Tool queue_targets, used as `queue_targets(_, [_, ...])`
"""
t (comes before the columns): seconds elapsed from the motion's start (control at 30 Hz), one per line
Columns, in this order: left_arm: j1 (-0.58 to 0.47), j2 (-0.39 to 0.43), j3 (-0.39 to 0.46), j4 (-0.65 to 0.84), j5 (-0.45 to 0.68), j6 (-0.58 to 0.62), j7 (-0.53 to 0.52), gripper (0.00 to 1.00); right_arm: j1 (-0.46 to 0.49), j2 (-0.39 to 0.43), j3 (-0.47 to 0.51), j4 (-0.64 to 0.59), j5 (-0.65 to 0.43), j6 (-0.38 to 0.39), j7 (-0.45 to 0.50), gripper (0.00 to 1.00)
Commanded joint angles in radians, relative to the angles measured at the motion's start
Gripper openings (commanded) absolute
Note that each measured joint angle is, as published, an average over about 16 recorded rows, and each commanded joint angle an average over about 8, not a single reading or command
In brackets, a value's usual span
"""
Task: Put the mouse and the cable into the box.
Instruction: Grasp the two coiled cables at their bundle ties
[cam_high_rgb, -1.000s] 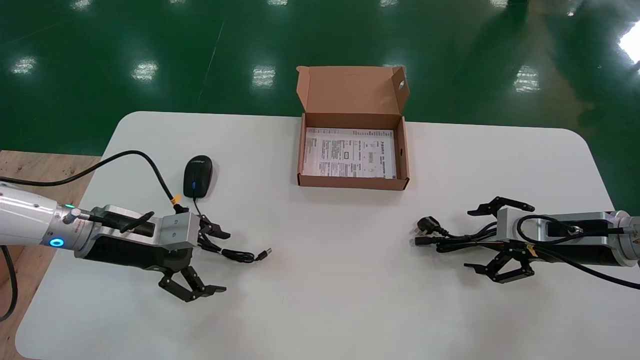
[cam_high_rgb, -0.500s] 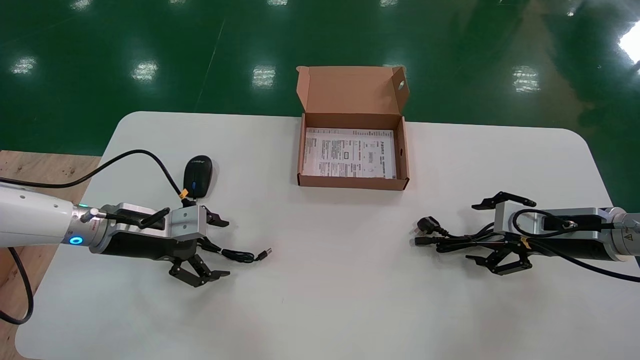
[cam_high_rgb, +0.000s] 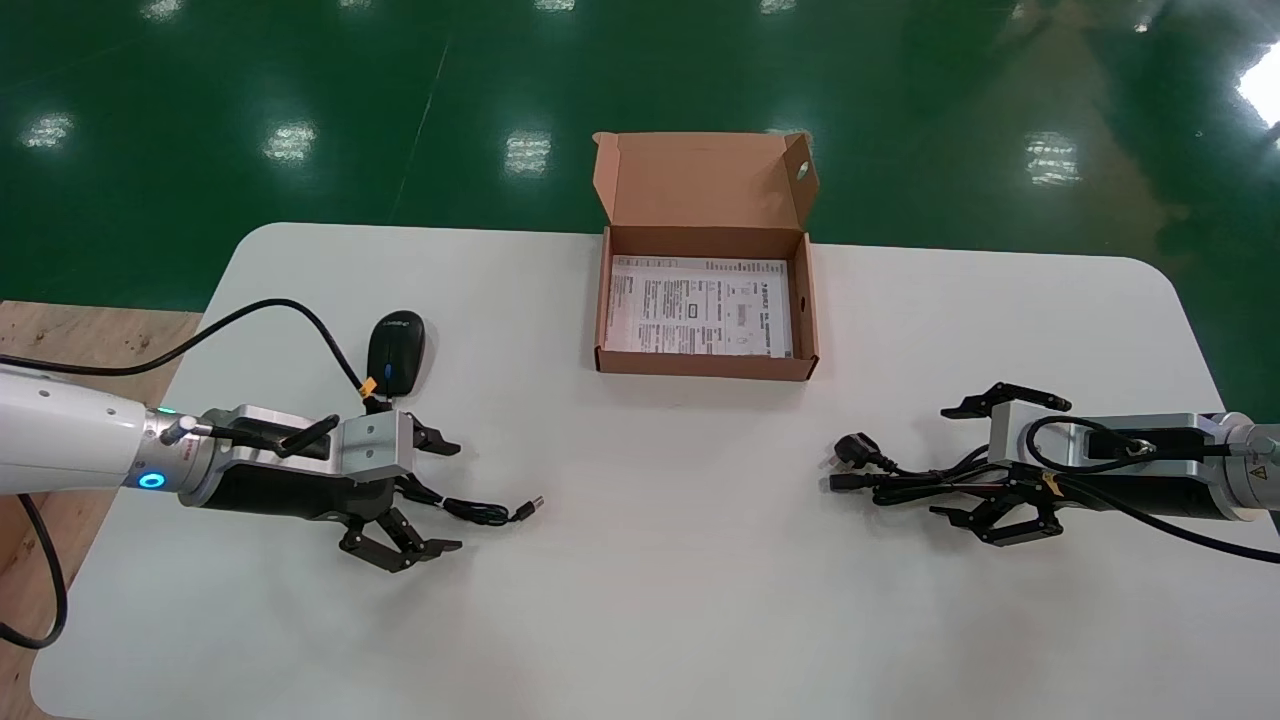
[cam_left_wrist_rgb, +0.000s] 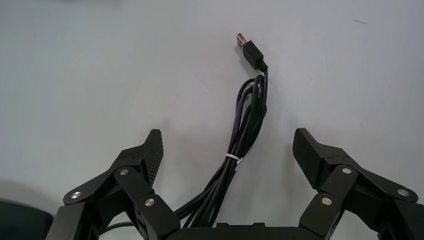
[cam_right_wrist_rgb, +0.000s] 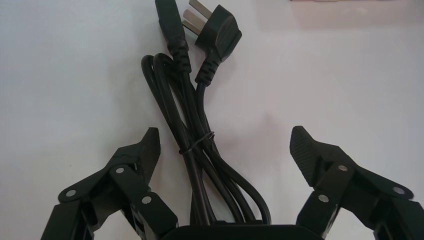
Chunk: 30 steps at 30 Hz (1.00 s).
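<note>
A black mouse (cam_high_rgb: 395, 351) lies on the white table's left side. Its bundled cord (cam_left_wrist_rgb: 245, 132), tied with a white tie and ending in a USB plug (cam_high_rgb: 532, 507), runs between the fingers of my open left gripper (cam_high_rgb: 432, 496) (cam_left_wrist_rgb: 227, 150). On the right lies a bundled black power cable (cam_high_rgb: 895, 479) (cam_right_wrist_rgb: 192, 130) with its plug (cam_right_wrist_rgb: 216, 30). My right gripper (cam_high_rgb: 968, 459) (cam_right_wrist_rgb: 225, 147) stands open astride that bundle. The open cardboard box (cam_high_rgb: 703, 369) sits at the middle back, a printed sheet (cam_high_rgb: 700, 305) inside it.
The box lid (cam_high_rgb: 705, 180) stands upright at the back. The white table (cam_high_rgb: 640, 560) ends at a green floor behind and a wooden surface (cam_high_rgb: 60, 335) at the left. The left arm's own black cable (cam_high_rgb: 250, 315) arcs over the table edge near the mouse.
Both grippers have shifted slightly over their bundles during the last second, each staying astride its cable. They have barely moved in the last half second. Mouse, cables and box stay put.
</note>
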<state>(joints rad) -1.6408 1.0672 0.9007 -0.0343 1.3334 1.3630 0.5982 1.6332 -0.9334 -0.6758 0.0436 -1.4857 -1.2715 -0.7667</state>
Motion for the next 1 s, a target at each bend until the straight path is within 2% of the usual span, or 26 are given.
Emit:
queue_targets(0.03, [0.0,-0.001,0.0,-0.001,0.0,0.002,-0.001,0.0,-0.001,0.0,0.0,0.002,0.0,-0.001,0.0,0.0])
queue_targets(1.0, [0.001,-0.004,0.0,-0.007,-0.001,0.008,-0.003,0.0,-0.003,0.002,-0.001,0.008,0.0,-0.007,0.001,0.0])
